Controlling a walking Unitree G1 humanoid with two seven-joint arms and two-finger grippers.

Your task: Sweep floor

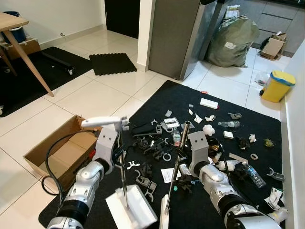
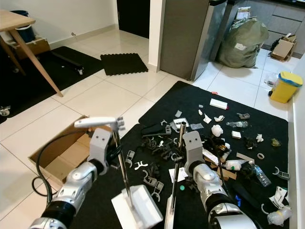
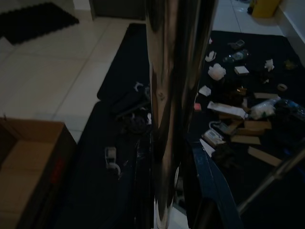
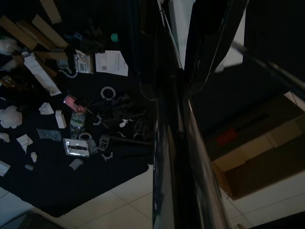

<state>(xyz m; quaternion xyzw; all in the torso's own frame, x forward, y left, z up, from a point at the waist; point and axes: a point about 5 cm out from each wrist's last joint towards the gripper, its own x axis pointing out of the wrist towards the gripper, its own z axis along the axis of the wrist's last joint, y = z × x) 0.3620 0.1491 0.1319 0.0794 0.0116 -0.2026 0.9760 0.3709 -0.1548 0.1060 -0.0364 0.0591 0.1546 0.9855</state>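
Note:
Litter [image 1: 209,130] lies scattered over a black floor mat [image 1: 248,114]: paper scraps, plastic bottles, black clips and white rings. My left gripper [image 1: 118,155] is shut on a shiny metal handle [image 3: 174,95] that stands upright and ends in a white dustpan [image 1: 131,207] on the mat's near edge. My right gripper [image 1: 182,168] is shut on a second metal pole [image 2: 178,157], the broom handle, which leans toward the litter; its lower end meets a white part [image 1: 164,215] at the picture's bottom. Both handles run through the middle of the dark wrist views.
An open cardboard box [image 1: 43,150] lies on the tiles to my left. Beyond the mat stand a grey cabinet [image 1: 176,33], a stuffed green bag [image 1: 233,40] and a yellow bin [image 1: 277,86]. A wooden table [image 1: 14,28] and a small black mat [image 1: 113,63] are at far left.

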